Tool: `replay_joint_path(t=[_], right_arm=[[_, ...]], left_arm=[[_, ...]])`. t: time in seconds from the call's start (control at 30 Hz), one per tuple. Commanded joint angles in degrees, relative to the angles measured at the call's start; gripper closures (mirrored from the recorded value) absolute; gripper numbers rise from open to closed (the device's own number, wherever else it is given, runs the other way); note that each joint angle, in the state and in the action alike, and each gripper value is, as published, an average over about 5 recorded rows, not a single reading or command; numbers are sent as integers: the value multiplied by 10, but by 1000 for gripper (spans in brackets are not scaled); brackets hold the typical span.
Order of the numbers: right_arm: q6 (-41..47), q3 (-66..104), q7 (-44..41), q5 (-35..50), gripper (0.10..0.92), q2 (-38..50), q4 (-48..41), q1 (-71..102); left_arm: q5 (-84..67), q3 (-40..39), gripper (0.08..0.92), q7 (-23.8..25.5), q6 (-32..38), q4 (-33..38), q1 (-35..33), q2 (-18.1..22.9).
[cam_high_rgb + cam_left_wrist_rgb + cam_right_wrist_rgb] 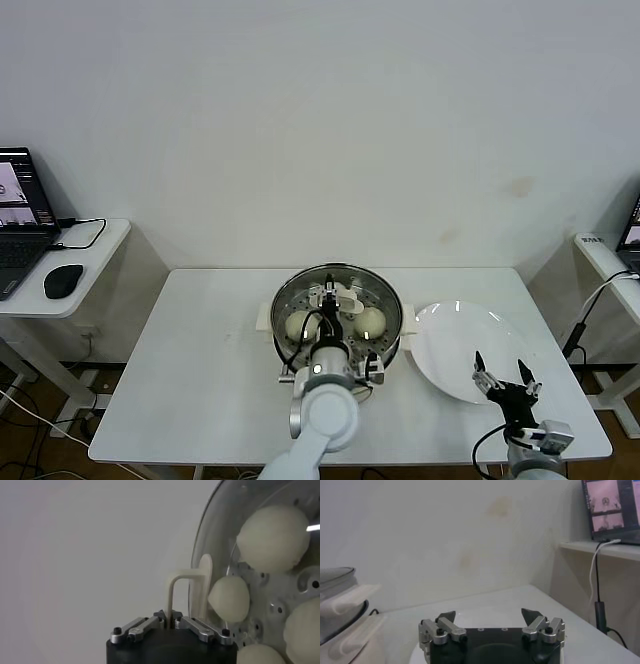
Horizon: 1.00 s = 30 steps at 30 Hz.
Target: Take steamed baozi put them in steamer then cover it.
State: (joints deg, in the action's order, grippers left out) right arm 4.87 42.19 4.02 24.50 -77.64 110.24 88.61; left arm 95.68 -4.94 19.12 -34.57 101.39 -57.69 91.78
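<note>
The cover (338, 300) is sitting on the steamer (395, 322), which is standing mid-surface on the white surface (200, 350). The left gripper (335, 293) is reaching over the steamer from the near side, at the cover's cream handle (346, 296). The head view is showing two steamed baozi (369, 321) through the glass, either side of the gripper, but not how the jaws are standing.

The left wrist view is filling that in: the handle (186, 587) is standing in the slot between the left gripper (171, 621) links, jaws only slightly parted; contact cannot be told. Through the glass this view is showing four baozi (272, 537) lying on the perforated steel basket (310, 582).

The right gripper (506, 379) is hanging over the white plate (450, 345) just right of the steamer, jaws spread wide and holding nothing. The right wrist view is confirming the spread jaws of the right gripper (489, 616) and showing the steamer's side handle (350, 600), plus a laptop (612, 507) on a side desk (602, 547). The head view alone is showing another laptop (20, 215) and mouse (63, 281) far left of the steamer.
</note>
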Motion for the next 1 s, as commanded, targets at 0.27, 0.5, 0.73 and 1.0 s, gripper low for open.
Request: replay_joint_path(t=[0.27, 0.5, 0.73, 1.0], right_arm=[[0, 0, 0, 0, 202, 1, 0, 0], [0, 1, 0, 0, 203, 3, 1, 2], [0, -1, 0, -2, 203, 4, 1, 1], [4, -8, -8, -10, 203, 5, 14, 10]], left_arm=[[0, -14, 451, 33, 0, 67, -30, -4], [-2, -19, 247, 50, 0, 104, -46, -17], [-2, -12, 178, 55, 0, 143, -75, -28], [-22, 14, 177, 63, 1, 258, -123, -64]])
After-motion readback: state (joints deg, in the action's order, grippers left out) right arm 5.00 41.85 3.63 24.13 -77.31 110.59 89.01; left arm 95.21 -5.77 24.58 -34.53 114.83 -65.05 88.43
